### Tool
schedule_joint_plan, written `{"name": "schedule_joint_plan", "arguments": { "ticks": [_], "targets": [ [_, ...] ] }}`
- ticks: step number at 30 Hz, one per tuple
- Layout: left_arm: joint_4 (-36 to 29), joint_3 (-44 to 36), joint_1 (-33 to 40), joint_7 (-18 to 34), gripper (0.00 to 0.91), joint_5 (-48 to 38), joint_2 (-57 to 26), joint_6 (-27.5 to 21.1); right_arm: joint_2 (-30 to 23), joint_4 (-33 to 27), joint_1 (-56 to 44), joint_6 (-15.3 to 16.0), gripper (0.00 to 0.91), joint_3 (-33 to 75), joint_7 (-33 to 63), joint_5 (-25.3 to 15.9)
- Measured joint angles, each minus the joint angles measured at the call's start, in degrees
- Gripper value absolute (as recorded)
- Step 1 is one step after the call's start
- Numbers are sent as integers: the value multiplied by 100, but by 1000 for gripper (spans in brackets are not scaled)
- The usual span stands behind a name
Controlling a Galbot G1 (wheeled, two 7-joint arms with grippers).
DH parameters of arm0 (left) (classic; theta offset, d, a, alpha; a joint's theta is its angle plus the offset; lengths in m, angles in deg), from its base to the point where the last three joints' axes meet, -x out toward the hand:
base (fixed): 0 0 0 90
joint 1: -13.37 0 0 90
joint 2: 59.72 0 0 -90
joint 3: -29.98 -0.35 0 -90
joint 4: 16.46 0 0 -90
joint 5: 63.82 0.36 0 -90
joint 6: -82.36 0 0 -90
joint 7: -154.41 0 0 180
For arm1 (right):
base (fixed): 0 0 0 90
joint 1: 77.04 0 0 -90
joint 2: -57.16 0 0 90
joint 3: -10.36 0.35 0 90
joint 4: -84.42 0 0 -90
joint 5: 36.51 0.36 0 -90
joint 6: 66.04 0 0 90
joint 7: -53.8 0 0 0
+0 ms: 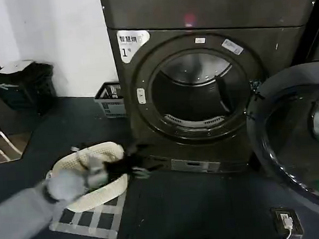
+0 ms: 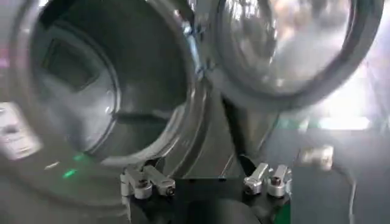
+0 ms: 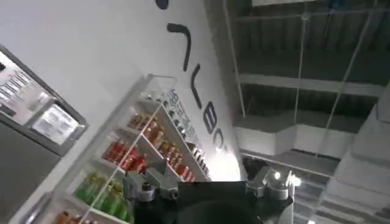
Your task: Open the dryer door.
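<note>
Writing: we read a large "1" on the white sticker [image 1: 133, 45] at the dryer's 10 o'clock; its other characters are too small to read.
Dryer door [image 1: 296, 143]: swung wide open at 3 o'clock of the drum opening [image 1: 198, 92].
Left gripper [image 1: 143, 165]: reaches low — over the white basket [image 1: 90, 175], toward 7 o'clock of the opening; its fingers [image 2: 146, 181] stand apart, holding nothing.
Right gripper [image 3: 210, 189]: raised toward shelves [image 3: 146, 158] and ceiling; fingers spread.

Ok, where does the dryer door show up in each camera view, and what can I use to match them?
Head view: the dryer door hangs swung open at the right edge, beside the drum opening.
Left wrist view: the door is at the upper right, glass reflecting light, with the left gripper open below it.
Right wrist view: not in it; shelves and a ceiling instead.
Shared landmark: the drum opening, next to the door's hinge side.
</note>
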Motion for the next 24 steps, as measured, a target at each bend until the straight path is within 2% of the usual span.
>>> {"name": "schedule_joint_plan", "arguments": {
  "ticks": [9, 13, 18, 24],
  "targets": [
    [289, -424, 727, -479, 907, 832, -929, -549, -3, -89, 71, -65, 907, -46, 3, -133],
    [431, -512, 970, -835, 907, 1175, -1121, -756, -13, -149, 127, -135, 907, -82, 11, -337],
    [607, -670, 1248, -1289, 907, 1624, -1241, -849, -43, -148, 148, -136, 907, -85, 16, -360],
    [806, -1018, 1660, -1488, 907, 2019, -1334, -859, -30, -176, 138, -147, 907, -53, 17, -359]
  ]
}}
